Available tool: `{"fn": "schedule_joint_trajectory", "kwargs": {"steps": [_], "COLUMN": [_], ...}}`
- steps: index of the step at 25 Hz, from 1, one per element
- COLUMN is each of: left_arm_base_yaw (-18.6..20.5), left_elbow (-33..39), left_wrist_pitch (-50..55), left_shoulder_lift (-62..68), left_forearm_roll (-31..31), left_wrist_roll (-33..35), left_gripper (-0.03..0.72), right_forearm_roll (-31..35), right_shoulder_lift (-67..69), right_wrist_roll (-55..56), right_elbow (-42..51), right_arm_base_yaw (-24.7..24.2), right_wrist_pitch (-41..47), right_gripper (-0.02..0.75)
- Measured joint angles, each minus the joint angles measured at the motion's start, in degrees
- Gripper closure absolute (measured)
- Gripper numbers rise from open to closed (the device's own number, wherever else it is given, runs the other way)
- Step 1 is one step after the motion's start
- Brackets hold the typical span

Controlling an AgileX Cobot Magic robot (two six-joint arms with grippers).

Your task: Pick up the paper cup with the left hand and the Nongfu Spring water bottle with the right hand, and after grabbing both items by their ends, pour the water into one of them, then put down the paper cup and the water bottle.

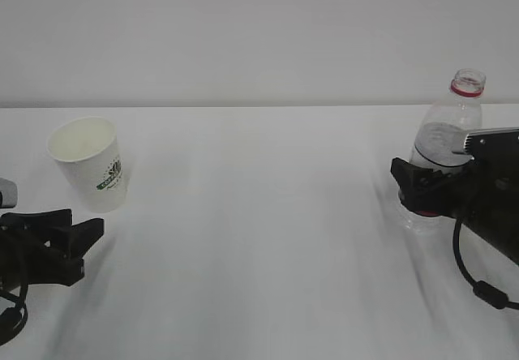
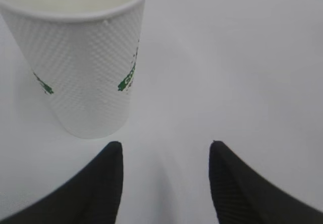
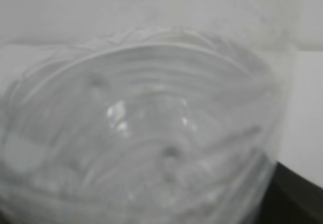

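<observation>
A: Left hand (image 2: pixel 164 183)?
B: My jaws parted, nothing held; paper cup (image 2: pixel 83 62) just ahead, left of centre, green logo unreadable.
A: Right hand (image 1: pixel 422 188)?
B: My jaws spread wide around the Nongfu Spring water bottle (image 1: pixel 444 137), uncapped, label hidden. Grip unclear. Bare table (image 1: pixel 259 214) between.

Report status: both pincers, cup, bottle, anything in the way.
Left pincer open, just short of paper cup, which is upright. Right pincer around water bottle, uncapped and upright; grip unconfirmed. Nothing in the way.
</observation>
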Motion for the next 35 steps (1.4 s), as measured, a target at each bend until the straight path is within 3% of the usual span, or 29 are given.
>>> {"fn": "schedule_joint_trajectory", "kwargs": {"steps": [6,21,35], "left_arm_base_yaw": [0.00,0.00,0.00], "left_elbow": [0.00,0.00,0.00], "left_wrist_pitch": [0.00,0.00,0.00], "left_shoulder_lift": [0.00,0.00,0.00], "left_forearm_roll": [0.00,0.00,0.00], "left_wrist_roll": [0.00,0.00,0.00], "left_gripper": [0.286,0.288,0.291], "right_forearm_roll": [0.00,-0.25,-0.37], "right_shoulder_lift": [0.00,0.00,0.00], "right_wrist_roll": [0.00,0.00,0.00], "right_elbow": [-0.23,-0.27,-0.27], "right_arm_base_yaw": [0.00,0.00,0.00], "right_wrist_pitch": [0.00,-0.60,-0.60], "right_gripper": [0.128,0.320,0.332]}}
